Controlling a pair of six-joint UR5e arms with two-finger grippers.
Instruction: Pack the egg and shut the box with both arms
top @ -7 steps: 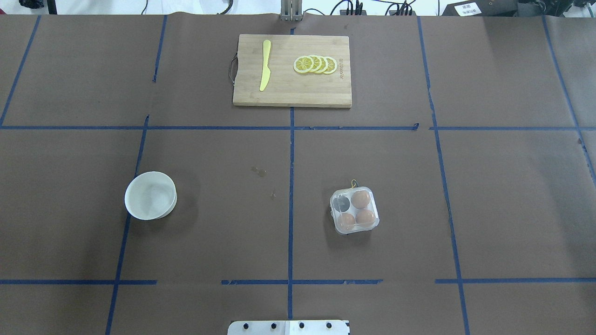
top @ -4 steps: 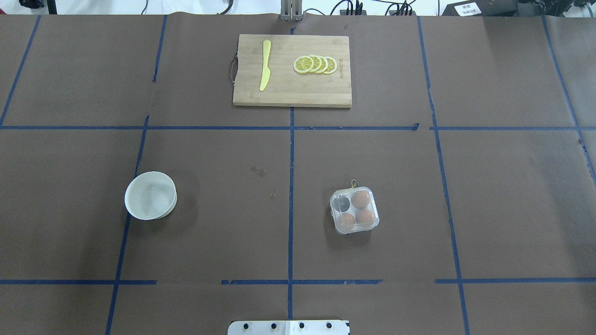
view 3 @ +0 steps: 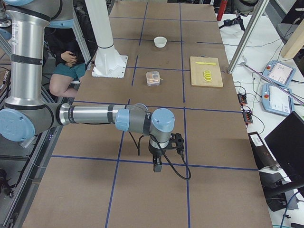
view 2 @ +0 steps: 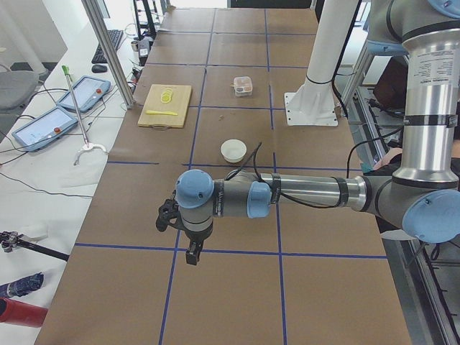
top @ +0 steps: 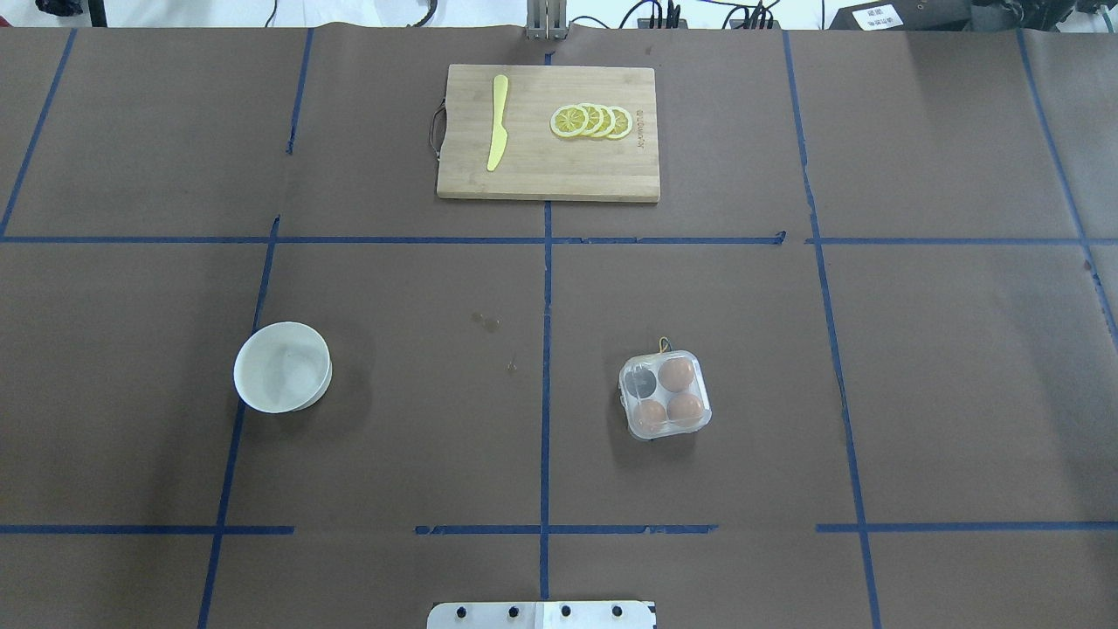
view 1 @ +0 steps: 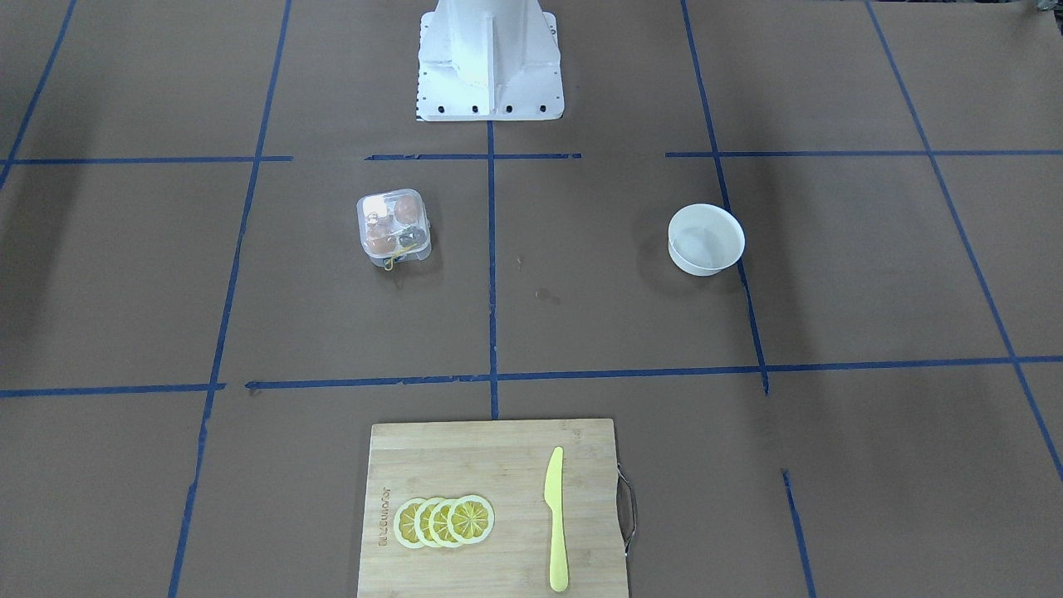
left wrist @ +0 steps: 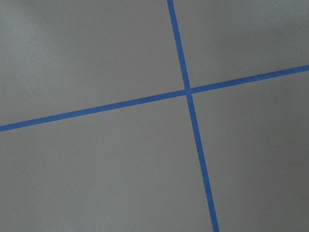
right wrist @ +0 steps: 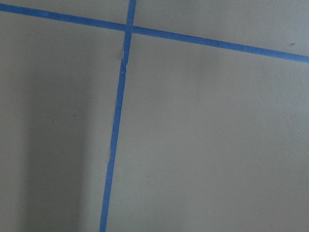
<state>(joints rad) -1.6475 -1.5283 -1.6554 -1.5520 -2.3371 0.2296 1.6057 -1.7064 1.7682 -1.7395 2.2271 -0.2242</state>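
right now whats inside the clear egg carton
Three brown eggs sit in three cells of the egg carton. The fourth, far-left cell in the overhead view holds something dark, too small to identify. What lies under the eggs is covered.

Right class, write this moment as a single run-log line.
egg carton: three brown eggs, one cell eggless | white bowl: empty | left hand, right hand: away from carton, open/shut unclear

Brown table w/ blue tape grid. Clear box w/ yellow band, tan-brown eggs. White bowl, white pedestal. Light-wood board; yellow knife; yellow lemon slices, pale rims. Grey left arm & right arm, lt-blue at joints.
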